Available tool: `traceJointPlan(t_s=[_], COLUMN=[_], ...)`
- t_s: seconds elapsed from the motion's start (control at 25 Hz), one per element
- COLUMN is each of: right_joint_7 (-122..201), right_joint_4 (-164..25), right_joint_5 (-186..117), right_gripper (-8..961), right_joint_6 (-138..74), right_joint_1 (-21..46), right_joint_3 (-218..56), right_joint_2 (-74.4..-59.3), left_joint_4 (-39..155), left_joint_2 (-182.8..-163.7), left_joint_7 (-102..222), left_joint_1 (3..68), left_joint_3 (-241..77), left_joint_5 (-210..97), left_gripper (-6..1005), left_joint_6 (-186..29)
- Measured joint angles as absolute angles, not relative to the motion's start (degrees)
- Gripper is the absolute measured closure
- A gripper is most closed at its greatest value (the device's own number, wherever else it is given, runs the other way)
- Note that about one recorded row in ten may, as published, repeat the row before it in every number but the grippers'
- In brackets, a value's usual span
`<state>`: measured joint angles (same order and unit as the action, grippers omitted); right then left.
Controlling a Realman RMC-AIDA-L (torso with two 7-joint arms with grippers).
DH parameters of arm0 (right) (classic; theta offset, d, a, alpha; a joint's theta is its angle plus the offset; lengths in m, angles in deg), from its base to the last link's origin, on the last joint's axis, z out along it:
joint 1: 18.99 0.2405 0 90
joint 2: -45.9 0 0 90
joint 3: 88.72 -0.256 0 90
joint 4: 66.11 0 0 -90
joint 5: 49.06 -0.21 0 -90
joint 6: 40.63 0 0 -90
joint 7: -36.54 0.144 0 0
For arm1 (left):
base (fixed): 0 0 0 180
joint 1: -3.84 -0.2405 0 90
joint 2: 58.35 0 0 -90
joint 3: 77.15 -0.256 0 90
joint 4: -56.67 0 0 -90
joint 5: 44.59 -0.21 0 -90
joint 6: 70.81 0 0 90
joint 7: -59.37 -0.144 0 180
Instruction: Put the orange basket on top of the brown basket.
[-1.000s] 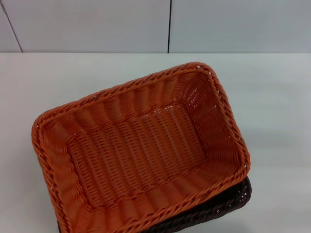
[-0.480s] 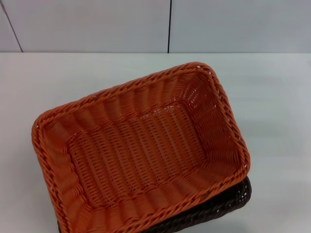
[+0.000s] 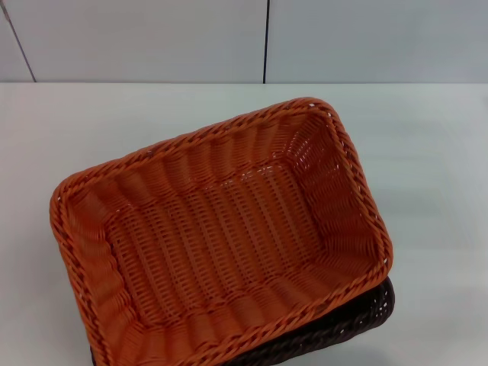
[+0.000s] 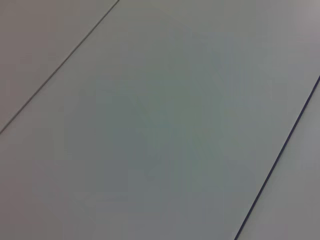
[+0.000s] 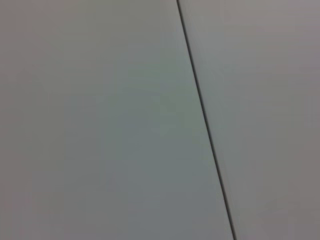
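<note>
Brown basket (image 3: 358,324), nearest the robot: only a dark strip of its woven side and rim shows, along the near right edge of the orange basket (image 3: 217,232), continuing out of view at the near edge. Orange basket sits on top of it, nested into it, turned at an angle so that one corner points far right and another left; its interior is empty, openwork floor and sloping sides visible. Both rest on a white table (image 3: 435,152). Beyond the table, a pale panelled wall (image 3: 152,38) with dark vertical seams. Both wrist views show only pale panels crossed by dark seams. Neither gripper appears in any view, so finger state cannot be told.
</note>
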<state>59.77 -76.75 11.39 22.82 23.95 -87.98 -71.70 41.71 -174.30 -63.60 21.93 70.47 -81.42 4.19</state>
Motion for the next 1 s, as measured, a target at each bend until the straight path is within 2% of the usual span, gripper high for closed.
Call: traceJointPlan(t_s=[0.4, 1.0], right_joint_7=[60.1, 60.4], right_joint_4=[-76.7, -76.6], right_joint_5=[11.3, 10.9], right_gripper=[235, 234], right_joint_6=[23.2, 23.0], right_joint_1=[22.8, 23.4], right_joint_3=[-89.0, -89.3], right_joint_2=[-71.79, -72.16], left_joint_4=[41.2, 41.7], left_joint_2=[-172.60, -173.31], left_joint_7=[-59.3, -59.5], left_joint_1=[22.2, 23.5], left_joint_3=[70.4, 71.1], left_joint_5=[-81.3, -81.0], left_gripper=[198, 198], left_joint_6=[4.2, -1.8])
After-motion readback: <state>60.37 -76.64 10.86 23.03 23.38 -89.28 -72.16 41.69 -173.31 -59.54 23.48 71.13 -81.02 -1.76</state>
